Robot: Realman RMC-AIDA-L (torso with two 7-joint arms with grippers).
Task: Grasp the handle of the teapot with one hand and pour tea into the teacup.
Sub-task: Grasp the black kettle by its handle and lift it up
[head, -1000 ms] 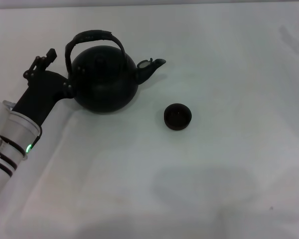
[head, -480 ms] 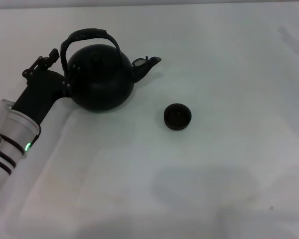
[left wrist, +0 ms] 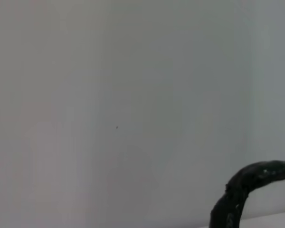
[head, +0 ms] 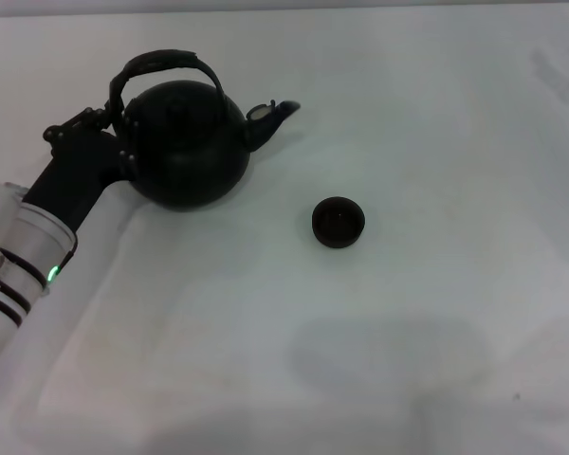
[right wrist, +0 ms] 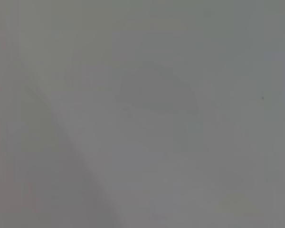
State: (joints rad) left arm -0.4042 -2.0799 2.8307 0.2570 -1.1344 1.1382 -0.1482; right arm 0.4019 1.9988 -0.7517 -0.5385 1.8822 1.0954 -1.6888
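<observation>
Head view: left gripper [head: 114, 121] sits at the rear end of the handle [head: 161, 64] of the teapot [head: 183, 142], near the bench's far-left corner; grip state unclear. Teacup [head: 339, 222] mid-bench, well apart. Best: confirm firm hold on crown, lift level, tip slowly.

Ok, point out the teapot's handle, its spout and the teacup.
handle [head: 167, 62]: head view, on the wrapped crown of the hoop.
spout [head: 268, 115]: head view, near its pale tip.
teacup [head: 339, 222]: head view, in the cup's middle.
</observation>
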